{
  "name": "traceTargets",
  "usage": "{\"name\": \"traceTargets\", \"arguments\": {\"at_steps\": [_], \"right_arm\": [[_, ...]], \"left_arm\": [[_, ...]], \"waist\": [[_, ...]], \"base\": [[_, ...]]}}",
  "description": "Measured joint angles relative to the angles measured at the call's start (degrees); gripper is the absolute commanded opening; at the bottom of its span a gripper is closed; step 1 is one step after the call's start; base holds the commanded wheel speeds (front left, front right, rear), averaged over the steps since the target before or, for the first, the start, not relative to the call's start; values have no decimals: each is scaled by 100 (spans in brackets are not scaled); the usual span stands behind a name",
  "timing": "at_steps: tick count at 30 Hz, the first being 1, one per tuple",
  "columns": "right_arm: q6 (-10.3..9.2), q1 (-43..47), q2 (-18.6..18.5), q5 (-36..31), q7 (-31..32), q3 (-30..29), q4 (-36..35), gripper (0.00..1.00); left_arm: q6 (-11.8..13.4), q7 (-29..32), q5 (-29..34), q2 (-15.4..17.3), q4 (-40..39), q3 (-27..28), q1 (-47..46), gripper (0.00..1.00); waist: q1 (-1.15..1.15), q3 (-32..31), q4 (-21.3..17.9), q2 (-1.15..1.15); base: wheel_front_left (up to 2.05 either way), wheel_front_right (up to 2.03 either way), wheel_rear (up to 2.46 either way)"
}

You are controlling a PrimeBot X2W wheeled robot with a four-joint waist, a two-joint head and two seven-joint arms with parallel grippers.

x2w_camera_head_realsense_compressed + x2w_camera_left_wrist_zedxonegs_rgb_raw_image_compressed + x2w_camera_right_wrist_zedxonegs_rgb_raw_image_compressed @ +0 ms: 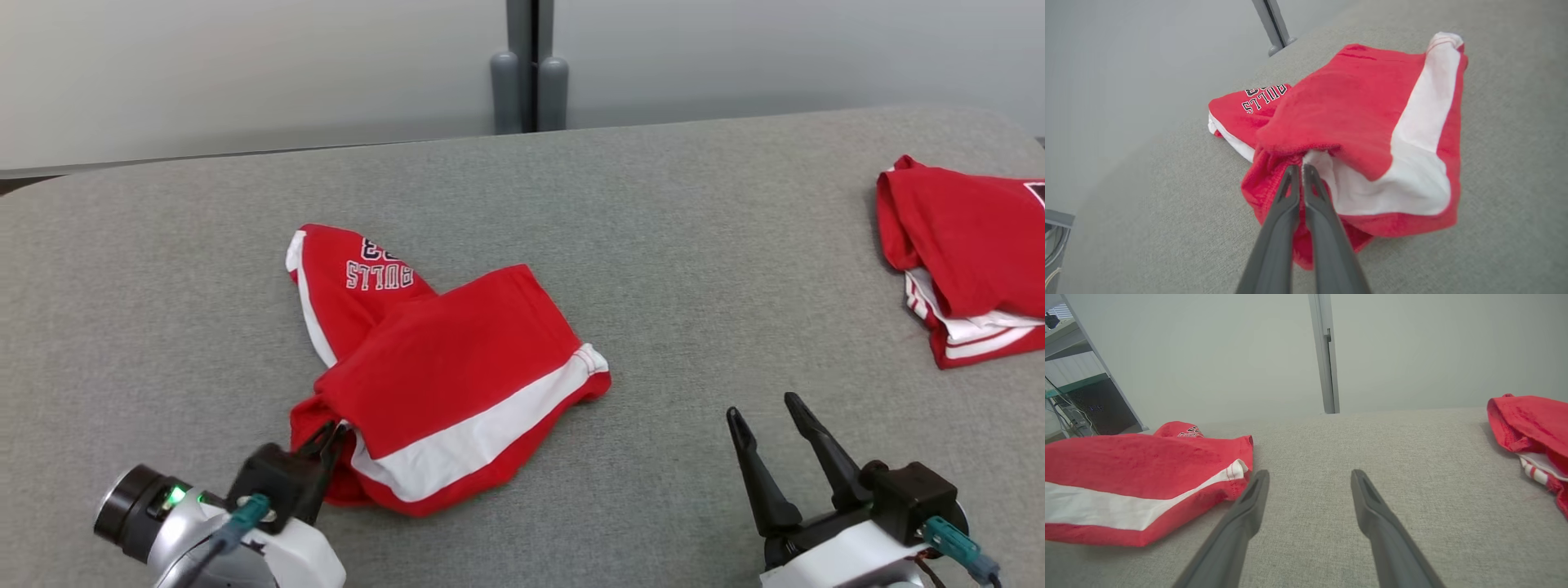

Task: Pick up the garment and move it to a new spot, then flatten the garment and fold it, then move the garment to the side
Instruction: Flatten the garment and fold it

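**My left gripper (331, 437) pinches the red shorts (441, 359)**

I see them crumpled, white-striped, lettered BULLS, centre-left on the grey table (653, 229). My right gripper (762, 406) stands spread over bare surface, between them and another red garment (971, 237) at the right edge.

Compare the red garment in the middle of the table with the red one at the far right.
The middle garment lies loosely spread, one leg sticking out with lettering; the right garment sits in a compact folded pile. The left hand is shut on the middle garment's near edge; no hand touches the right garment. Both are red with white trim on the grey table.
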Motion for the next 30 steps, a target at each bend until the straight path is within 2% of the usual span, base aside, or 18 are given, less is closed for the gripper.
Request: {"name": "traceTargets", "arguments": {"at_steps": [5, 10, 20, 26, 27, 28, 29, 30], "right_arm": [[0, -258, -101, 194, 0, 322, 334, 100], [0, -659, -179, 600, 0, 786, 825, 100], [0, -2092, -494, 1775, 0, 2287, 2171, 100], [0, -2599, -573, 2346, -1, 2815, 2408, 100], [-1, -2687, -590, 2480, -1, 2909, 2412, 69], [0, -2762, -611, 2604, -1, 3036, 2420, 44], [0, -2818, -622, 2733, -1, 3187, 2439, 28], [0, -2858, -633, 2860, 0, 3355, 2438, 4]], "left_arm": [[58, -524, -1018, -223, -140, 584, 482, 0], [-74, -882, -1748, -304, -148, 1003, 839, 0], [-374, -1258, -2069, -482, 115, 1150, 876, 0], [-485, -1343, -2069, -593, 312, 1118, 687, 0], [-516, -1365, -2067, -594, 348, 1120, 656, 0], [-526, -1383, -2057, -604, 382, 1111, 625, 0], [-534, -1385, -2040, -609, 420, 1104, 589, 0], [-559, -1400, -2030, -609, 443, 1105, 560, 0]], "waist": [[0, -64, 235, 0], [0, -72, 463, 0], [0, 242, 855, 0], [0, 445, 1015, 0], [0, 481, 1039, 0], [0, 516, 1063, 0], [0, 545, 1083, 0], [0, 570, 1097, 0]], "base": [[0, 0, 0], [0, 0, 0], [0, 0, 0], [0, 0, 0], [0, 0, 0], [0, 0, 0], [0, 0, 0], [0, 0, 0]]}}
